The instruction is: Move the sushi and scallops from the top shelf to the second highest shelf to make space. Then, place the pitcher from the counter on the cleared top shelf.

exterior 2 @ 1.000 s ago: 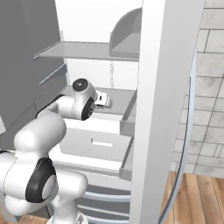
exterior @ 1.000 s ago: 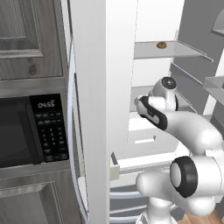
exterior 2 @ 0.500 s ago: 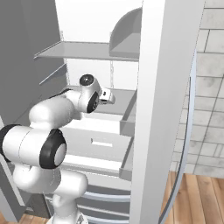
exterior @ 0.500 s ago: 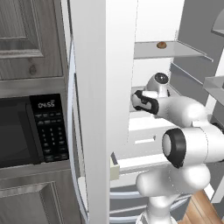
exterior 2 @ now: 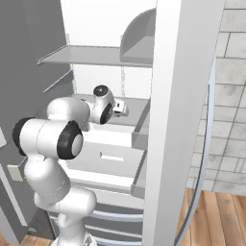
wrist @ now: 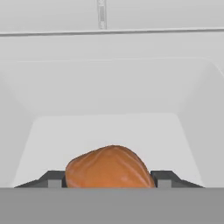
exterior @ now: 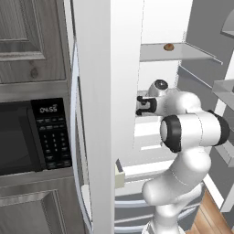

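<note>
My gripper (wrist: 109, 180) is shut on the sushi (wrist: 109, 167), an orange-topped morsel that sits between the two dark fingertips (wrist: 54, 179). Beyond it lies a bare white shelf floor (wrist: 109, 127) with sloping walls. In the base views the gripper (exterior: 142, 106) (exterior 2: 123, 107) reaches into the fridge just above the second highest shelf (exterior 2: 137, 103). The scallops (exterior: 168, 46), a small round brown lump, rest on the thin grey top shelf (exterior: 183, 52) (exterior 2: 81, 56) above the arm. The pitcher is out of view.
The open white fridge door (exterior: 109, 114) stands close to the left of the arm, with a microwave (exterior: 27, 137) beyond it. Grey door bins (exterior: 224, 87) hang on the right. A curved grey cover (exterior 2: 139, 38) is fixed to the inside of the right fridge door. White drawers (exterior 2: 110, 158) lie below.
The arm has folded and swung its elbow up and round, carrying the gripper with the sushi a little further into the fridge at the second shelf's level. The scallops have not moved.
</note>
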Robot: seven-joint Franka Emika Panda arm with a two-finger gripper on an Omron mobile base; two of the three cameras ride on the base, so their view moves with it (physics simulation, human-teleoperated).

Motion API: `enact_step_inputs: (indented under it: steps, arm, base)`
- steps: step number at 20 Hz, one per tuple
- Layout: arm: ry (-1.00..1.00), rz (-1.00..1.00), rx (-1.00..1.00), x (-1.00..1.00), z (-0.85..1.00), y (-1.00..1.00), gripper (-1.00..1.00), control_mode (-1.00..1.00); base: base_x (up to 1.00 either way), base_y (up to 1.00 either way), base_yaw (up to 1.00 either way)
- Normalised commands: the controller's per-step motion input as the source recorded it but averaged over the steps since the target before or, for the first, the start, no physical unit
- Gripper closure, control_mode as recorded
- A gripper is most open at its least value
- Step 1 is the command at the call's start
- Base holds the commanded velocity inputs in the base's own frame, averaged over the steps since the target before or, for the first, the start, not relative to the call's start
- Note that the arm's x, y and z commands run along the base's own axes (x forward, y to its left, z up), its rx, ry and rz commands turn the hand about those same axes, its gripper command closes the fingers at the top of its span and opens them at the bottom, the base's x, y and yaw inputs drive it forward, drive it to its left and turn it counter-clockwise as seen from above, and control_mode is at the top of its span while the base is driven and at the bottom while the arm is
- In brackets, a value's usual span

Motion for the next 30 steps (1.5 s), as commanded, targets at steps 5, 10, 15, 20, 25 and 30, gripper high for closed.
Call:
enact_step_inputs:
  steps: [5,10,15,20,25,30]
  arm:
    - [0.02,0.0,0.0,0.46,-0.49,-0.07,1.0,-1.0]
    - [0.0,0.01,0.01,0.51,-0.28,-0.09,1.0,-1.0]
    - [0.0,0.01,0.03,0.64,-0.13,-0.04,-1.0,-1.0]
    - [0.0,0.01,0.0,0.47,-0.22,0.0,-1.0,-1.0]
    - [-0.03,0.01,0.0,0.06,-0.04,0.0,-1.0,-1.0]
    - [-0.06,0.0,0.0,-0.03,0.16,0.0,-1.0,-1.0]
  base:
    - [0.0,0.0,0.0]
    - [0.0,0.0,0.0]
    - [0.0,0.0,0.0]
    - [0.0,0.0,0.0]
    - [0.0,0.0,0.0]
    - [0.0,0.0,0.0]
